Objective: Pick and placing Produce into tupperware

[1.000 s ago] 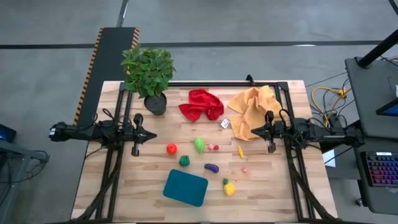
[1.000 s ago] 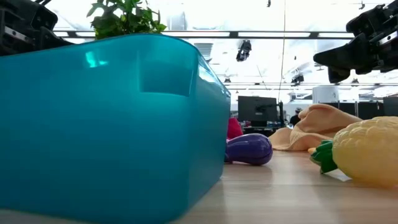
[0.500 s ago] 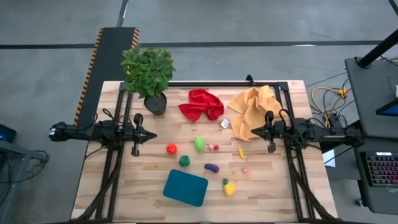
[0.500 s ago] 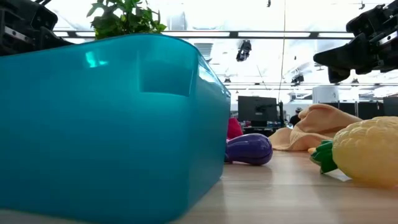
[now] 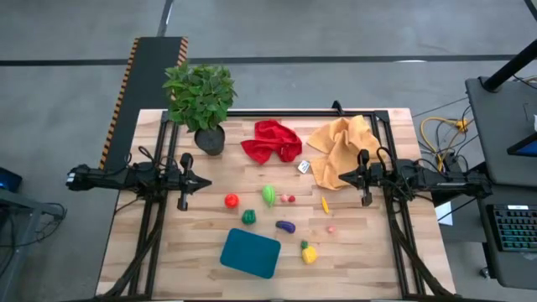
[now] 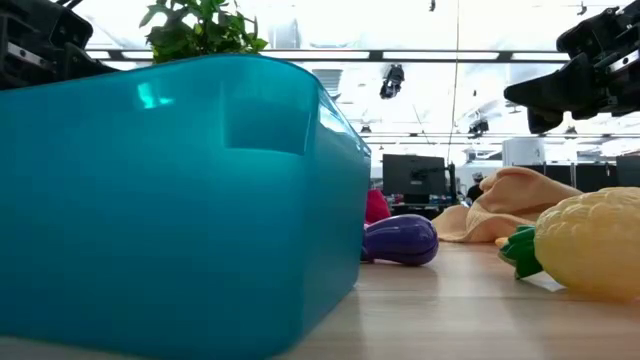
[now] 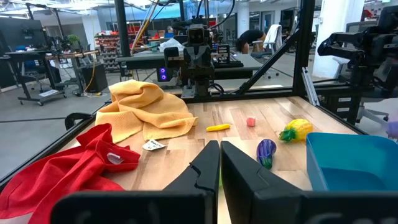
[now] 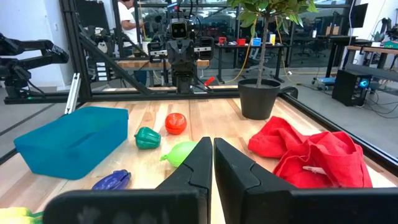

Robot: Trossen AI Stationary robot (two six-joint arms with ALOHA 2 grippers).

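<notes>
The teal tupperware (image 5: pixel 250 252) stands near the table's front edge. Produce lies scattered on the wood: a red piece (image 5: pixel 231 200), a light green one (image 5: pixel 268 195), a dark green one (image 5: pixel 248 216), a purple one (image 5: pixel 285 226), a yellow one with green leaves (image 5: pixel 310 253), a thin yellow one (image 5: pixel 325 205) and small pink ones (image 5: pixel 288 199). My left gripper (image 5: pixel 207 182) hovers shut at the table's left side, pointing level toward the middle. My right gripper (image 5: pixel 342 177) hovers shut at the right side, facing it. Neither touches anything.
A potted plant (image 5: pixel 201 101) stands at the far left. A red cloth (image 5: pixel 270 141) and a yellow cloth (image 5: pixel 342 147) lie crumpled along the far side, a small white tag (image 5: pixel 304 167) between them. A black frame (image 5: pixel 294 113) borders the table.
</notes>
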